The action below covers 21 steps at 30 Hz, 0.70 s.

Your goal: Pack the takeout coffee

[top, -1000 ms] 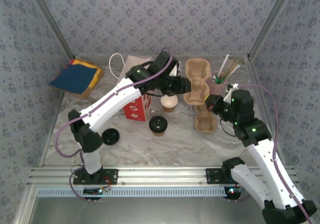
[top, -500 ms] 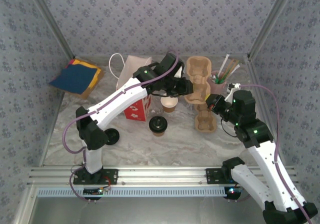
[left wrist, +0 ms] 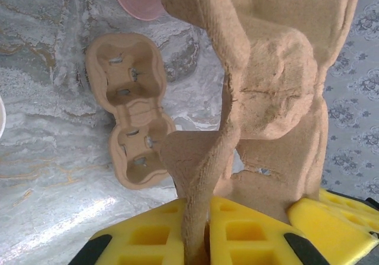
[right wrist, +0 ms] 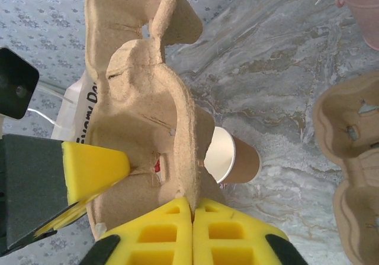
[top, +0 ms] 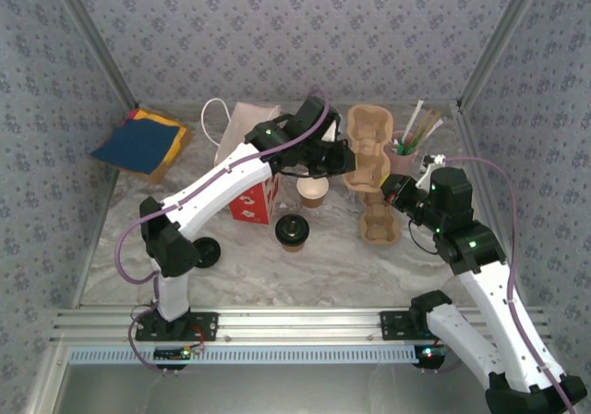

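The takeout coffee [top: 312, 192], an open brown cup, stands upright at the centre of the top view, touching neither gripper. Largest in play is the raised pulp carrier [top: 367, 137], held up between the arms. The left gripper [top: 346, 160] has its fingers pinched tight on the carrier's left wall, and the right gripper [top: 386, 190] is nipped closed on its right wall. A second carrier [top: 379, 225] lies flat on the table, right of centre. The cup sits just below and left of the left gripper, long axis vertical, mouth up; the right gripper is farther off. A lidded cup [top: 292, 231] stands just below it, and a loose black lid [top: 203, 252] lies lower left.
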Available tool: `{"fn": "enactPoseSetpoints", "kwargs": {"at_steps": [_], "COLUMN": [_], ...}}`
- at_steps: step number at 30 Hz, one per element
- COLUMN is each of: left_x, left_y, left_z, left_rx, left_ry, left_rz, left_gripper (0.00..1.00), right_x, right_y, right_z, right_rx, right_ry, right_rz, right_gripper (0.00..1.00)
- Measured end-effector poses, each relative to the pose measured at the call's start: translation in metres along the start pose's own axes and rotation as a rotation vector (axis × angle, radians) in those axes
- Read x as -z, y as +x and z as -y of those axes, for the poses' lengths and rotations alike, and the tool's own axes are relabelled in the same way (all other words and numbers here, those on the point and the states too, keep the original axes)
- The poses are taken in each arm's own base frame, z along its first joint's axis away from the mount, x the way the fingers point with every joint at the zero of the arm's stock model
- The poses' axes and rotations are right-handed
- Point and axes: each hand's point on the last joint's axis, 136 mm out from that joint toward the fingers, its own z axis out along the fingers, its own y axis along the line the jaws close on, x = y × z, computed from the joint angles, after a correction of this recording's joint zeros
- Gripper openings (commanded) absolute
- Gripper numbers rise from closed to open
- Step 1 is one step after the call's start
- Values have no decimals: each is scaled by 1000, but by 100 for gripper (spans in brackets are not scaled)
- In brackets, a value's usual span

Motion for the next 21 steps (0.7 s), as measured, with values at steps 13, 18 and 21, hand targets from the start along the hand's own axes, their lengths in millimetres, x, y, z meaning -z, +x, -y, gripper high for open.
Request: {"fn": "enactPoseSetpoints", "kwargs": {"at_steps": [13, 18, 21], "left_x": [4, 23, 48], "left_y": [-9, -15, -23], "left_z": [-12, -24, -24], "left_rx": [-13, -24, -35], "left_ry": [-25, -56, -55], "left_rz": [8, 14, 42], "left_gripper": [6, 6, 6], "right_x": [14, 17, 14], "right_y": [-12, -21, -24], "right_z": [-5, -6, -8], "right_rx": [29, 29, 31], "right_ry": [21, 42, 50], "right_rz": [47, 76, 74], "right_gripper": [100, 100, 100]}}
